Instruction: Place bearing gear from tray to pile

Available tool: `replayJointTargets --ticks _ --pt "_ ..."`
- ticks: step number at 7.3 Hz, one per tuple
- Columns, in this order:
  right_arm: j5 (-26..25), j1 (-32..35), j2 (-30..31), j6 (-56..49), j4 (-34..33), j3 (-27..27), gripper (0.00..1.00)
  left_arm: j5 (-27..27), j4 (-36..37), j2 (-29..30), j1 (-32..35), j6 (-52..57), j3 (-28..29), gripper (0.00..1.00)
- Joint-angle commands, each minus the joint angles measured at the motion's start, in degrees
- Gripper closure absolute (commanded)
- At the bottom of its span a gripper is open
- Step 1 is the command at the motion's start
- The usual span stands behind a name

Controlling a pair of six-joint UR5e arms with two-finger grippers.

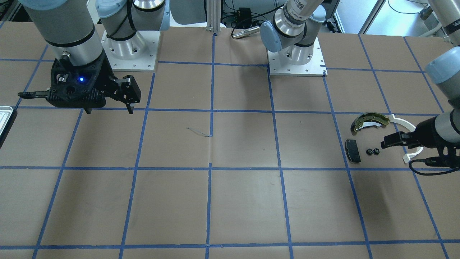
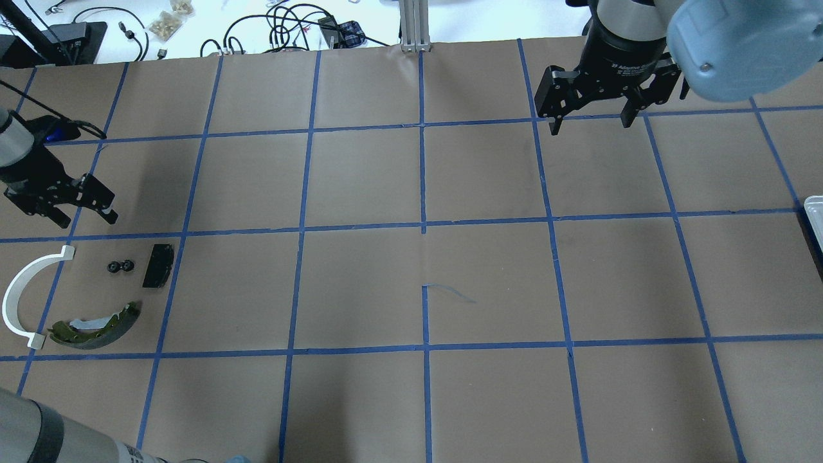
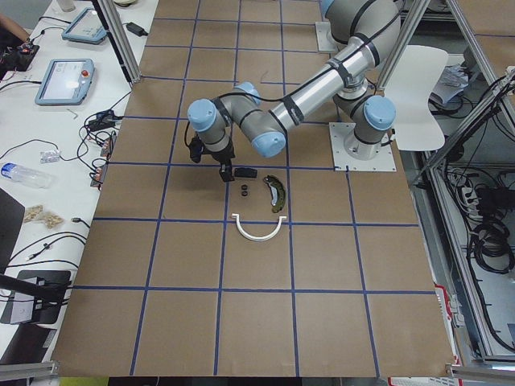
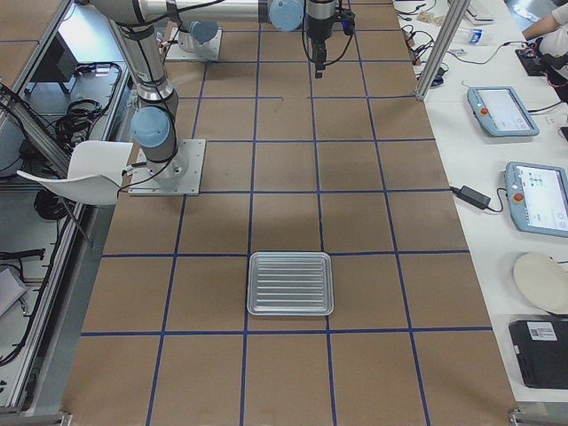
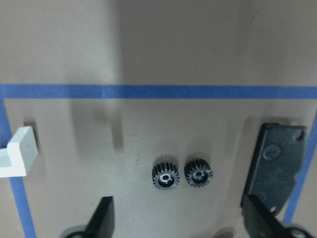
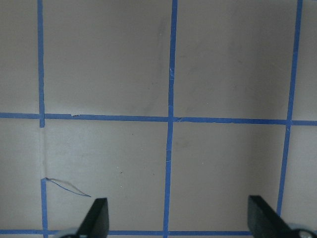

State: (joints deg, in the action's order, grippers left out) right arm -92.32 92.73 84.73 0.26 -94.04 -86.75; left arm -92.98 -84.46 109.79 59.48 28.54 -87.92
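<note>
Two bearing gears (image 5: 166, 174) lie flat on the table inside the pile, side by side, teeth close to touching but apparently apart. Nothing is holding them.

Handling, my read:
- Small, stiff and light, probably metal, so they won't crush.
- Toothed rims give the pads some bite, but the low profile means you'd have to get the fingertips right down to the table.
- Take one across its outer diameter.
- The pair lies along the closing line of the left gripper (image 2: 87, 218). A straight close would likely rake both together, so turn the wrist or offset if you only want one.

Position:
- In the left wrist view the gears sit at 12 o'clock from the gap between the fingers, roughly centred and a bit ahead.
- In the overhead view they're at about 5 o'clock from that gripper, near it but not under the tips.
- Black pad (image 2: 157, 265) is at 3 o'clock of the gears, just beside them.
- White arc strip (image 2: 16, 299) is at 9 o'clock, further off.
- Brake shoe (image 2: 96, 325) is at 6 o'clock in the overhead view.

Left gripper's fingers are spread wide and empty. Right gripper (image 2: 590, 122) is also spread and empty, well apart over bare table.

Tray (image 4: 290, 284) shows nothing in it from the right-side view, so the placing looks still to be done.
</note>
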Motion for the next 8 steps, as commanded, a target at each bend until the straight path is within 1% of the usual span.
replayJointTargets --ticks 1,2,3,4,5,6,8 --pt "-0.05 0.0 0.0 0.0 0.0 0.0 0.0 4.35 -11.92 -3.24 5.54 -5.07 11.07 0.0" --pt "0.04 0.0 0.0 0.0 0.0 0.0 0.0 5.17 -13.17 -4.74 8.96 -8.04 13.28 0.0" --pt "-0.05 0.0 0.0 0.0 0.0 0.0 0.0 3.26 -14.32 -4.67 13.17 -8.93 14.09 0.0" --pt "-0.05 -0.44 -0.09 -0.09 -0.52 0.0 0.0 2.29 -14.5 -5.02 17.65 -14.43 14.27 0.0" --pt "0.04 -2.1 0.26 0.17 -1.4 0.0 0.0 2.8 -14.51 -6.06 21.26 -20.05 14.45 0.0" --pt "0.21 -3.59 0.43 0.09 -1.49 0.08 0.0 2.63 -16.94 -7.81 24.69 -19.58 14.1 0.0" --pt "0.04 -2.91 2.01 0.61 -0.53 0.69 0.0 2.54 -16.8 -9.67 28.93 -20.98 10.51 0.0"
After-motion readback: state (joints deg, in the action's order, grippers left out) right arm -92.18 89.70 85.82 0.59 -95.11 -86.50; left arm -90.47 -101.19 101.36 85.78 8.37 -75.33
